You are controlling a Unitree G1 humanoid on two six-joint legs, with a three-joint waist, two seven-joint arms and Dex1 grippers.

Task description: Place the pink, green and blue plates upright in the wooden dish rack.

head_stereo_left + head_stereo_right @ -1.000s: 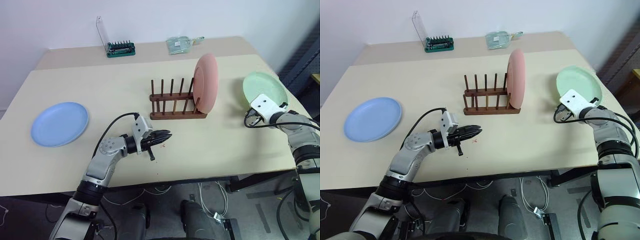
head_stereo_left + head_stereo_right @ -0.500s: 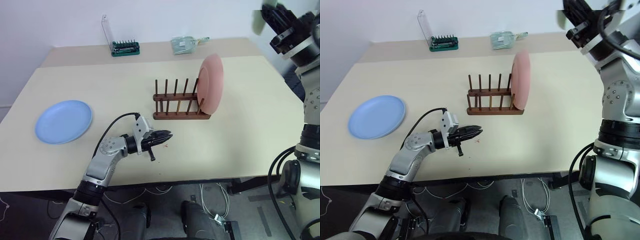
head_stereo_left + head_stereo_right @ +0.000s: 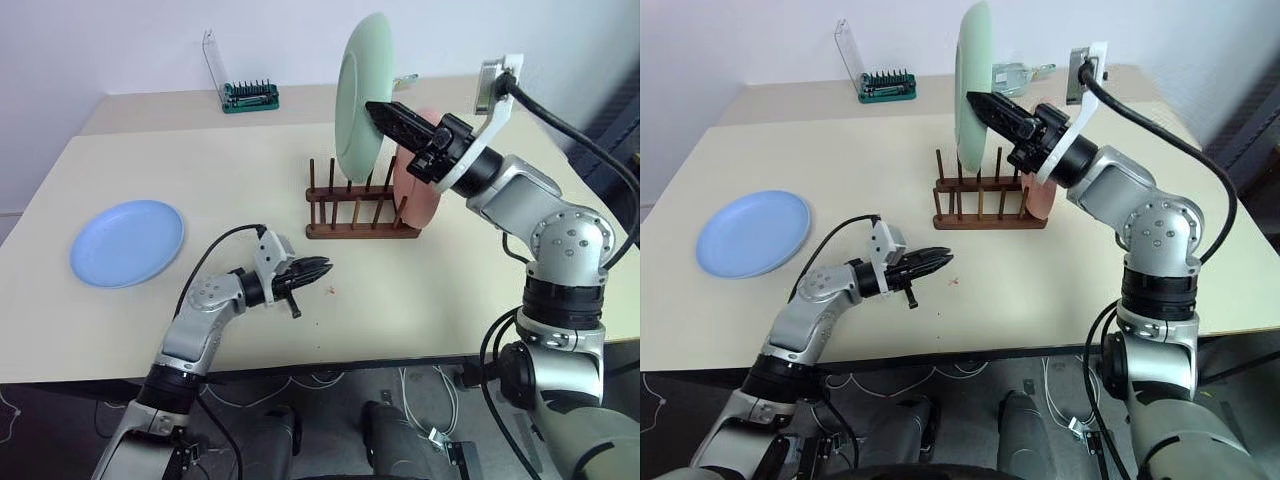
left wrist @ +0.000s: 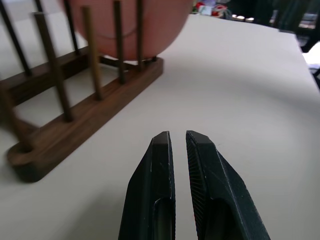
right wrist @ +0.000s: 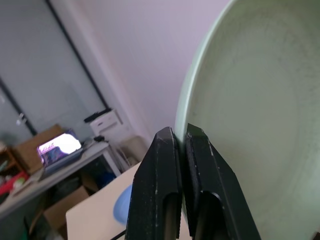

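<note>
Green plate [image 3: 360, 95], pinched at its rim by the right gripper [image 3: 385, 113], could bump the pink plate [image 3: 413, 190] and miss the rack [image 3: 358, 206], while the left gripper [image 3: 318, 268] rests with fingers pressed together

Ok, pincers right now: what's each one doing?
Left pincer: closed, empty, above the table.
Right pincer: closed on the green plate, upright above the rack.

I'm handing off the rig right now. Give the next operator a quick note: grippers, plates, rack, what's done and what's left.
Right gripper: shut on the green plate, held on edge in the air above the wooden dish rack.
Left gripper: shut, holding nothing, low over the table in front of the rack.
Done: pink plate stands upright at the rack's right end.
Left: slot the green plate, then fetch the blue plate, lying flat far left.
</note>
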